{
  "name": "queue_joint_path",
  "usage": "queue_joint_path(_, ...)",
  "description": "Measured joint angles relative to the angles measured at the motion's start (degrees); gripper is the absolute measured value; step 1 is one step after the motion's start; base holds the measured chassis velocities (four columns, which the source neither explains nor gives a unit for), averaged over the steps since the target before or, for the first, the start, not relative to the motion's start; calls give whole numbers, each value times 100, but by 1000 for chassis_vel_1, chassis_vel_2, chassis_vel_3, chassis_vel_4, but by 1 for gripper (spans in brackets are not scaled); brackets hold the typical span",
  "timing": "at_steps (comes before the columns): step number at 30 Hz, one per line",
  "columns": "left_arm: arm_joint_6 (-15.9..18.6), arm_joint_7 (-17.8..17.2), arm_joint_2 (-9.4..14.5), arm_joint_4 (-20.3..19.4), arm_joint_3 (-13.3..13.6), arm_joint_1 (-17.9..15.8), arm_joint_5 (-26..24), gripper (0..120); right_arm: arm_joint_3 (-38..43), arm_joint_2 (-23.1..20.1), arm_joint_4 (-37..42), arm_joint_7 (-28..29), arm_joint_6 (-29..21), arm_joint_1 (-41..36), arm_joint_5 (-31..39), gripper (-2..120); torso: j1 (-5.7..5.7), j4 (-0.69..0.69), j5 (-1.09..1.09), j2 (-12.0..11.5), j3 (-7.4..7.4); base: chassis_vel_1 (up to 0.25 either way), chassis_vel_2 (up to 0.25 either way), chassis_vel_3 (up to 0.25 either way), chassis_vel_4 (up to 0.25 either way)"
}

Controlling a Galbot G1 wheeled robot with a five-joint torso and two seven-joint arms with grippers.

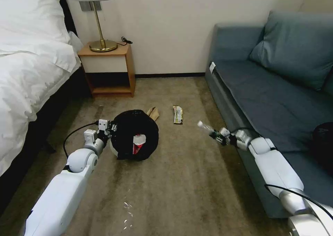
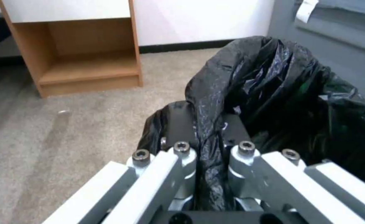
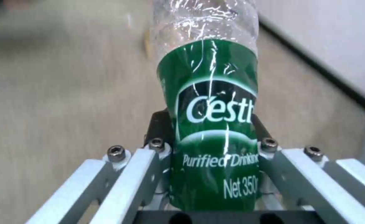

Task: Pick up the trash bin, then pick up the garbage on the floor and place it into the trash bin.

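Now my left gripper (image 2: 209, 149) pinches the black-bagged rim of the round white plastic trash bin (image 1: 136, 135). My right gripper (image 3: 209, 137) clamps the clear green-labelled plastic bottle (image 3: 211, 118), well apart from it.

My left arm reaches forward, its pincer (image 1: 111, 128) clamped tight on the bin (image 1: 137, 135) rim. My right arm extends low, its pincer (image 1: 215, 135) gripping the bottle (image 3: 209, 124).

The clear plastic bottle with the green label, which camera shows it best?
The right wrist view: the clear plastic bottle with the green label sits close up, clamped in the right gripper, its print readable. The head view shows it small and far off, beside the blue sofa.
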Motion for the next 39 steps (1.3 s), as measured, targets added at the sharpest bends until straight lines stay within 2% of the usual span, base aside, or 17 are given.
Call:
queue_joint_path(5, -26, 17, -10, -2, -46, -12, -54, 5, -261, 210, 287, -41, -98, 152, 444, 22, 0, -1, 0, 0, 0, 0, 0, 0, 0)
queue_joint_path(8, -73, 41, -20, -43, -196, 43, -113, 5, -679, 611, 488, -34, -227, 473, 866, 22, 0, 2, 2, 0, 0, 0, 0, 0, 0)
queue_joint_path(12, -101, 47, -62, -27, -260, 46, -118, 5, -846, 886, 602, -5, -307, 675, 1017, 22, 0, 5, 0, 0, 0, 0, 0, 0, 0)
queue_joint_path(15, -138, 63, -81, -23, -375, 90, -120, 5, -1087, 1196, 583, 63, -377, 955, 1095, 22, 0, -1, 1, 0, 0, 0, 0, 0, 0)
queue_joint_path(19, -184, 67, -91, 13, -487, 129, -121, 5, -1324, 1487, 450, 98, -383, 1218, 1148, 22, 0, 3, 0, 0, 0, 0, 0, 0, 0)
queue_joint_path(26, -295, 104, -119, 225, -512, 86, -98, 5, -1727, 1661, 431, 149, -384, 1250, 1237, 22, 0, -1, 1, 0, 0, 0, 0, 0, 0)
queue_joint_path(33, -396, 127, -142, 452, -539, 45, -47, 5, -2045, 1720, 472, 171, -348, 1060, 1281, 22, 0, 1, 2, 0, 0, 0, 0, 0, 0)
queue_joint_path(39, -397, 141, -170, 457, -537, 8, -28, 5, -2318, 1938, 449, 289, -320, 856, 1291, 21, 0, 0, 2, 0, 0, 0, 0, 0, 0)
